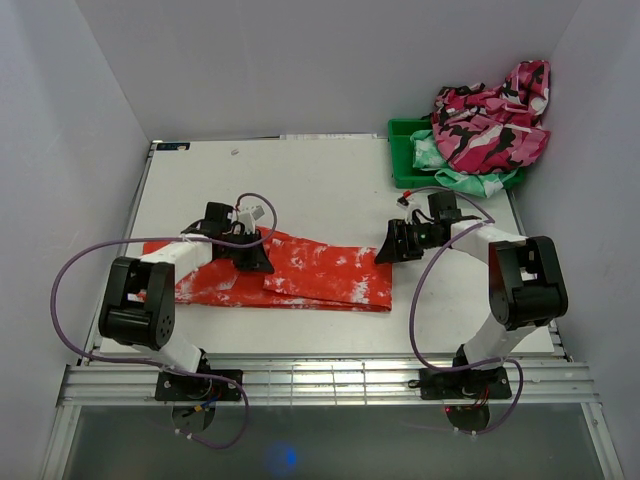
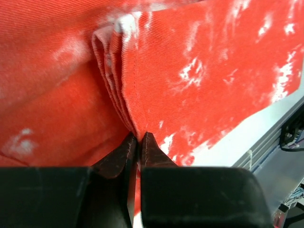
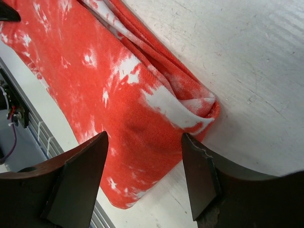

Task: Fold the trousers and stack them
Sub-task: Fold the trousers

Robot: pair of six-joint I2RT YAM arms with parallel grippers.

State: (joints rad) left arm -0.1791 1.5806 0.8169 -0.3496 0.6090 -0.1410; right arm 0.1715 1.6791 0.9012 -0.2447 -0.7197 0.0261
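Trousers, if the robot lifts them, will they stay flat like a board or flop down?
Probably flop: the trousers are soft cloth, bunched into folds where the left claw pinches them. Likely light, lying thin and flat. Probably not slippery; the weave looks ribbed.

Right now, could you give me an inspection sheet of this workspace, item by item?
Surface: white table, lightly scuffed.
Job's things: trousers folded into a long strip across the front.
Clutter: green bin at the far right corner, camouflage garment and mint-green garment heaped on it.
Pincers: left pincer shut on a fold of the trousers; right pincer open above their end.
Cables: purple cables loop from each arm.
Surroundings: plain white walls.
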